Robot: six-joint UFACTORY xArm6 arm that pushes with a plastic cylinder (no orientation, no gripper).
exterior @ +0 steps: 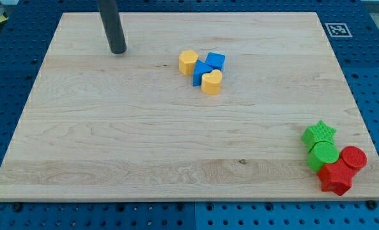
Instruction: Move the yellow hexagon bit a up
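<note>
Nearest the view's bottom, in the lower right corner of the table [112, 160], four blocks crowd together: a red star-like block [335, 178] at the very front, a red cylinder [353, 157] just above and to its right, a green cylinder [323, 155] touching the red pieces on their left, and a green star [319, 134] pressed against the top of the green cylinder. The wide middle of the pale wooden table separates this group from a second cluster in the upper centre of the frame. There, a yellow heart [211, 82] sits lowest, touching a blue block [201, 72] of unclear shape on its upper left; a blue cube [216, 61] lies just above the heart, at the cluster's upper right. The yellow hexagon [188, 62] stands at the cluster's left edge, touching or very nearly touching the blue block beside it. Farthest back, in the upper left of the frame, the dark rod comes down from the top edge, and my tip [118, 51] rests on the table, well apart from the yellow hexagon and to its left. The tool is a plain rod with nothing that spreads or pinches, and it touches no block. A small black-and-white marker [337, 29] lies beyond the table's upper right corner.
</note>
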